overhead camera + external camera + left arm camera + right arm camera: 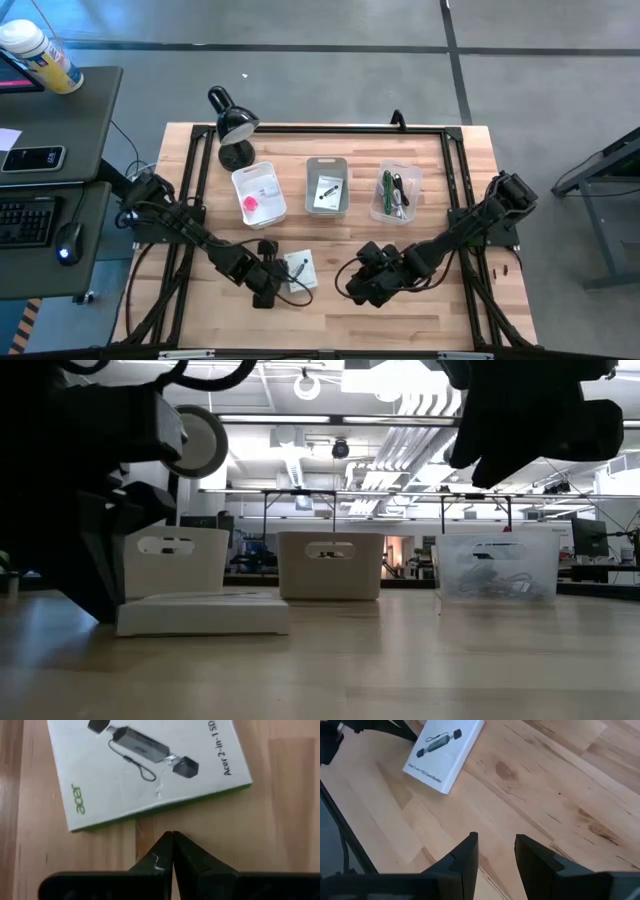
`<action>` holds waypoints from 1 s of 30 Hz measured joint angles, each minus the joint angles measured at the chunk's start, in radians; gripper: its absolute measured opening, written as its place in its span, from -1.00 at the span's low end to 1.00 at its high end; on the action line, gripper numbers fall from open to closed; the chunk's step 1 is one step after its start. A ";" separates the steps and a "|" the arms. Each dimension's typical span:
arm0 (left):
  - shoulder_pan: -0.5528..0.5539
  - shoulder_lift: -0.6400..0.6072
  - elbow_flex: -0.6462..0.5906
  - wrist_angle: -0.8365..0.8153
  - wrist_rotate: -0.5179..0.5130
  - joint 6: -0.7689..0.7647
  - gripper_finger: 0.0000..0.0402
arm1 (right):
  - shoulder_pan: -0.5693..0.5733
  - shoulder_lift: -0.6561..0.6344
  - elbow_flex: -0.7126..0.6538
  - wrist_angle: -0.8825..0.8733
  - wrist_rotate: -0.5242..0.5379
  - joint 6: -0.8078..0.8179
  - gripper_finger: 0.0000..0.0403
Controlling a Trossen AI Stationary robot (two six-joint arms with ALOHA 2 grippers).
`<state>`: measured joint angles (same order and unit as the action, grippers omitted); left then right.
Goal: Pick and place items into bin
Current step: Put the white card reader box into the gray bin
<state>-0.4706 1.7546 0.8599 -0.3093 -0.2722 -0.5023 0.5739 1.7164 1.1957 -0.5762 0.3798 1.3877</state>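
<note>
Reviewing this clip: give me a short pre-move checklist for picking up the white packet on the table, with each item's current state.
1. Packet lies flat on the table, uncovered: ok.
2. Left gripper open for a grasp: not ok, fingers shut.
3. Left gripper near the packet: ok, just beside its edge.
4. Right gripper clear of the packet: ok, apart, open, empty.
5. Middle bin has room: ok, one packet inside.
6. Which bin is the target: cannot tell.

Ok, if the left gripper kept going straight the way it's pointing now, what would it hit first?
Most likely the white packet. The left gripper is shut, and its tips point at the packet's near edge with only a bare strip of table between. How high it sits above the wood is unclear, so it might ride over the packet.
</note>
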 joint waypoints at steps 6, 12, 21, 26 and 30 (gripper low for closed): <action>0.007 0.014 -0.001 0.043 -0.041 -0.017 -1.00 | -0.005 0.000 0.000 0.010 -0.019 0.000 -0.41; 0.047 0.019 -0.002 0.104 -0.020 0.029 -1.00 | -0.011 0.020 0.000 0.046 -0.049 0.000 -0.41; 0.114 0.035 -0.004 0.192 -0.019 0.125 -1.00 | -0.003 0.096 0.000 0.190 -0.061 0.027 -0.41; 0.128 0.034 -0.004 0.205 -0.016 0.165 -1.00 | 0.003 0.117 0.000 0.224 -0.023 0.051 -0.41; 0.131 0.034 -0.004 0.204 -0.006 0.184 -1.00 | 0.002 0.126 0.000 0.248 -0.018 0.068 -0.41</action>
<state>-0.3391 1.7888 0.8562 -0.1054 -0.2787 -0.3180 0.5762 1.8420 1.1954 -0.3284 0.3617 1.4557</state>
